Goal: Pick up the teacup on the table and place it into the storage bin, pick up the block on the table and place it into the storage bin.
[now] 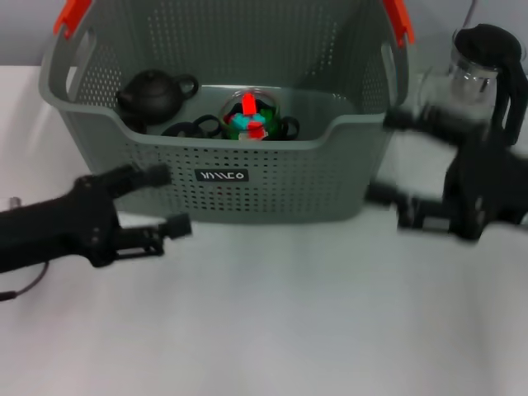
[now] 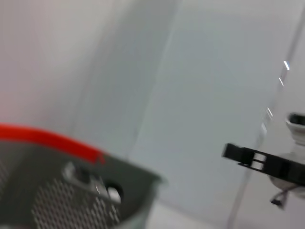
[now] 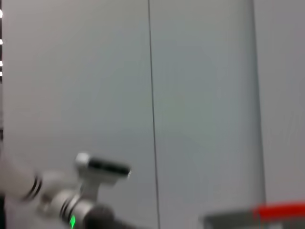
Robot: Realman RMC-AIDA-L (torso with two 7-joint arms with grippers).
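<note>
The grey perforated storage bin [image 1: 272, 177] with orange-red handles stands at the back middle of the white table. Inside it lie a dark teacup [image 1: 196, 127] and a red, green and teal block [image 1: 250, 116], the block seemingly behind clear rounded glass. My left gripper [image 1: 169, 200] hovers open and empty just in front of the bin's left front wall. To the right of the bin, my right gripper [image 1: 394, 158] is blurred, open and empty. The left wrist view shows a bin corner [image 2: 95, 191]; the right wrist view shows a strip of its red handle [image 3: 279, 210].
A black teapot [image 1: 153, 93] and another dark cup [image 1: 289, 128] also lie in the bin. A glass jug with a black lid [image 1: 487, 62] stands at the back right, behind my right arm. The white table [image 1: 289, 313] stretches in front of the bin.
</note>
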